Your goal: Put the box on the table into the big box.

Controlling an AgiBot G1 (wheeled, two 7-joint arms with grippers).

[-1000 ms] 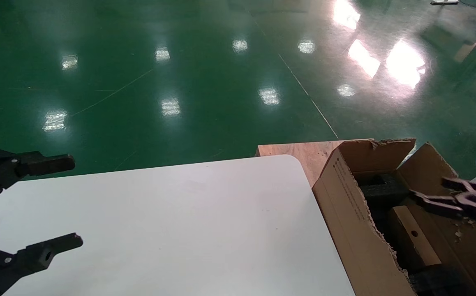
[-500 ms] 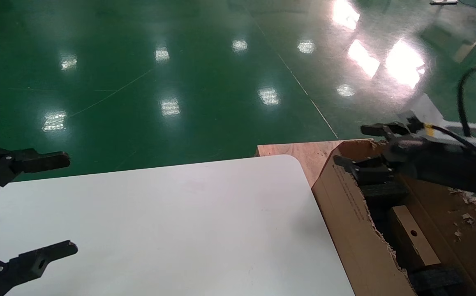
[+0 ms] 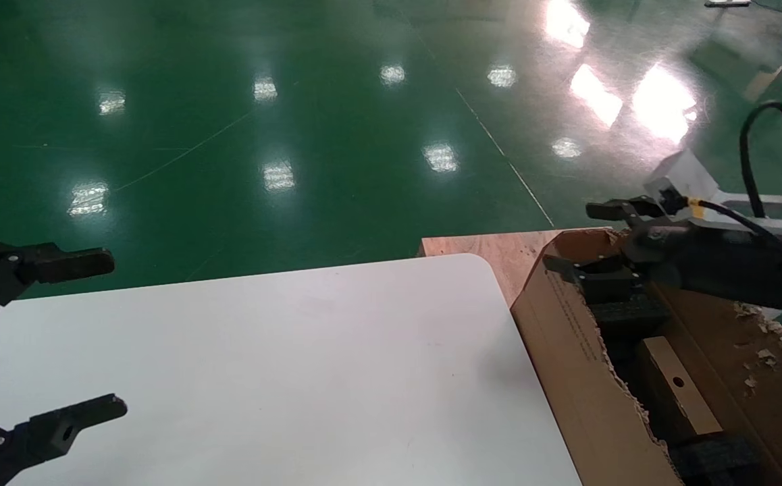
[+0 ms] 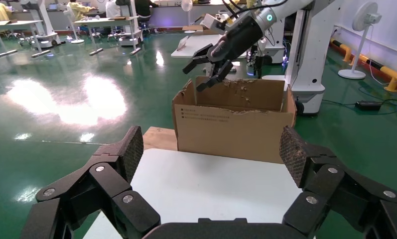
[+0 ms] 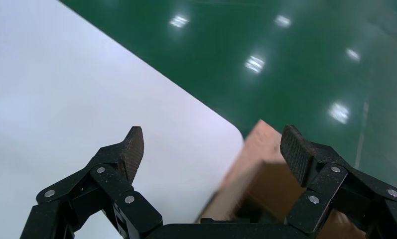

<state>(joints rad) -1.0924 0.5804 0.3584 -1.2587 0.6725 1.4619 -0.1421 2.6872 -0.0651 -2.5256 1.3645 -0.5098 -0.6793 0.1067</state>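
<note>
Robotics lab, glossy green floor, workbenches, robot stands

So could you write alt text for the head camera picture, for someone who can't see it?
A small brown box with a round hole lies inside a big torn carton beside a white table. The robot's right gripper hovers open above the carton's far end; its left gripper hangs open over the table's left edge, with a shiny green floor beyond.
</note>
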